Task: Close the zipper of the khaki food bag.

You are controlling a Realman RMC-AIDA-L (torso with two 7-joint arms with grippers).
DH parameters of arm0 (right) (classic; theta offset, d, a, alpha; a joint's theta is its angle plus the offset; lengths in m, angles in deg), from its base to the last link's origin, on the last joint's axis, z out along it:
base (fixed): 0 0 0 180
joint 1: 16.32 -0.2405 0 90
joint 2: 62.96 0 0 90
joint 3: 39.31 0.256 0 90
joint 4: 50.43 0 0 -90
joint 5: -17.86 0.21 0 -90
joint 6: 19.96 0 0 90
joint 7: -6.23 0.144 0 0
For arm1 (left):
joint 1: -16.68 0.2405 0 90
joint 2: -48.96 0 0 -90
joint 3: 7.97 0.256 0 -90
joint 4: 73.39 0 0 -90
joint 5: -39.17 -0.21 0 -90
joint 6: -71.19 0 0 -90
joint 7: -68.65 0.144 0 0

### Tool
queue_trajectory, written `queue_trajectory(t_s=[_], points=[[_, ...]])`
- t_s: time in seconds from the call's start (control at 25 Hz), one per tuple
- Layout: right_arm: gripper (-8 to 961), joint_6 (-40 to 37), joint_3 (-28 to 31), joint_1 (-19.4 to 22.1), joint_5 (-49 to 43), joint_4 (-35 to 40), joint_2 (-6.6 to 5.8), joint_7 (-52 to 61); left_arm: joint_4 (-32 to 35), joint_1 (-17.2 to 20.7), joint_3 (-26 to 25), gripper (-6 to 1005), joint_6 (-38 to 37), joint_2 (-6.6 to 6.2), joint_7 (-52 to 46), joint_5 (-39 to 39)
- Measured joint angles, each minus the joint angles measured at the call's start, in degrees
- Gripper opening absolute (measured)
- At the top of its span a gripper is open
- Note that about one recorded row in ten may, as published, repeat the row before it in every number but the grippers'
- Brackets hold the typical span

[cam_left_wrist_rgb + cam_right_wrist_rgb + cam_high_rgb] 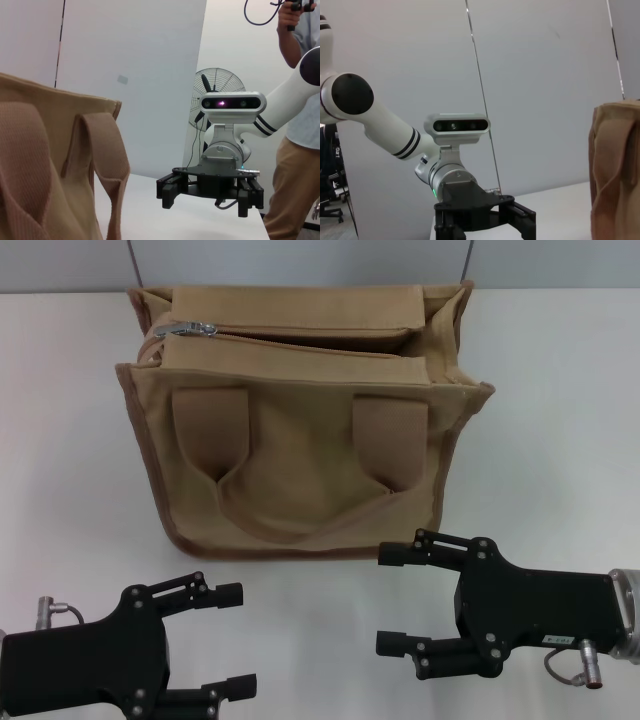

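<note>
Head view: khaki food bag upright at the far centre of the white surface, zipper open, pull tab far-left. Left tool and right tool both open, near the bag's front, not touching it.
L wrist view: bag's straps close, right tool beyond, fingers apart.
R wrist view: bag edge, left tool spread.

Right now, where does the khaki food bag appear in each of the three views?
Head view: the khaki food bag stands on the table, upper centre, beyond both grippers, zipper open.
Left wrist view: the bag fills the near side; the right gripper is beyond it.
Right wrist view: only the bag's edge shows; the left gripper is opposite.
Shared landmark: the bag's front handle.
</note>
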Motion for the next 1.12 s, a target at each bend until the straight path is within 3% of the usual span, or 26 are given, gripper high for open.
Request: queue_trajectory(t_s=[0.84,1.12], points=[[835,0.2,0.1,-0.4,0.0,-2.6,0.1,-1.1,-1.6,-0.4,0.0,813,2.1,0.11,0.7,0.2],[836,1.1,0.1,-0.6,2.6,-4.0,0.18,-1.7,-3.9,1.4,-0.2,808,2.0,0.11,3.3,7.7]])
